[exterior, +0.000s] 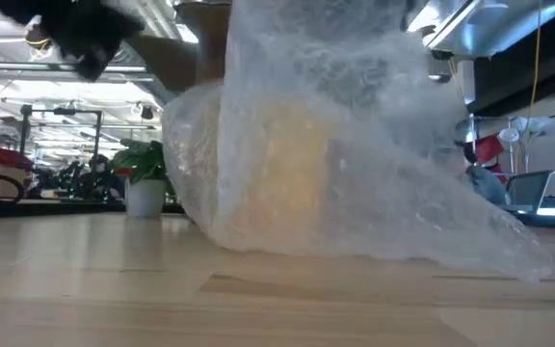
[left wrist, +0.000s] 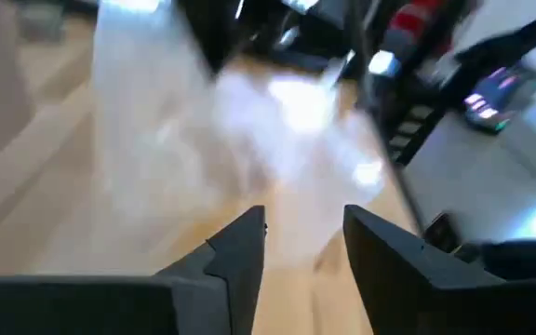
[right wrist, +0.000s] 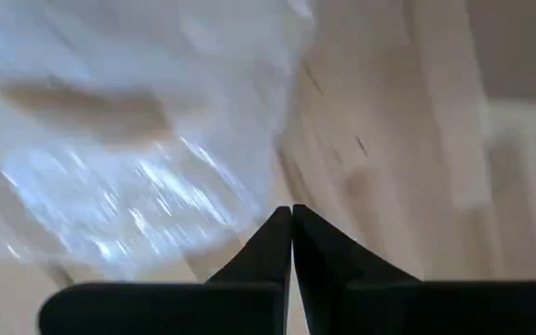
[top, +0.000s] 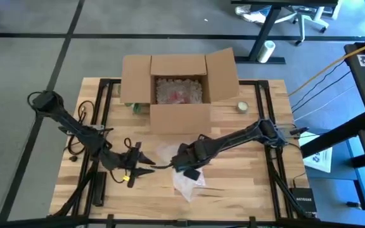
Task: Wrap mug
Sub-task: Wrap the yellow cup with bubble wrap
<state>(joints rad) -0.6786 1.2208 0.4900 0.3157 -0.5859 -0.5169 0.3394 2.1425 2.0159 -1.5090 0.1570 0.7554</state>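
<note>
- Your right gripper (right wrist: 292,223) has its two dark fingers pressed tip to tip, with nothing visible between them in the right wrist view. It sits low over the wooden table (top: 246,183), right at the edge of the clear bubble-wrap sheet (right wrist: 110,140); you cannot tell from these views whether it actually touches the wrap.
- Your left gripper (left wrist: 305,237) has its fingers apart with a narrow gap between them, holding nothing. The left wrist view shows bare table planks in the gap and the bubble wrap lying just ahead of the tips.
- From above, both grippers are near the middle of the table toward its front edge, the left one (top: 139,163) just to the left of the right one (top: 184,166), with the crumpled wrap (top: 185,180) spreading from under the right gripper toward the front edge.
- In the low view, the wrap (exterior: 355,145) is loose in front of a pale yellowish shape (exterior: 277,164), which looks like the cardboard box, though it is blurred through the plastic.
- Behind the grippers stands an open brown cardboard box (top: 170,76) with bubble wrap and something red inside.
- A small roll of tape (top: 242,107) lies just right of the box.
</note>
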